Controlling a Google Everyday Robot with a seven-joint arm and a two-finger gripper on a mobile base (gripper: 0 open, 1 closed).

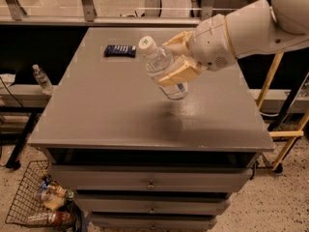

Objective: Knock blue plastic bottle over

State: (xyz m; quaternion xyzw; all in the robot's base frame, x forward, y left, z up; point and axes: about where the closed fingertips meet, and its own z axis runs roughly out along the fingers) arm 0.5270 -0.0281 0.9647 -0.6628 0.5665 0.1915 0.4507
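we're seeing the blue plastic bottle (157, 62) tilting, cap to the left, over the middle of the table (96, 115) (base touching or not, we can't tell). the gripper (177, 57) is clasping its body from the right. we're judging the tipping as underway; next it's needing a release or a further push left. the wire basket (19, 182) on the floor is holding brownish bottles.
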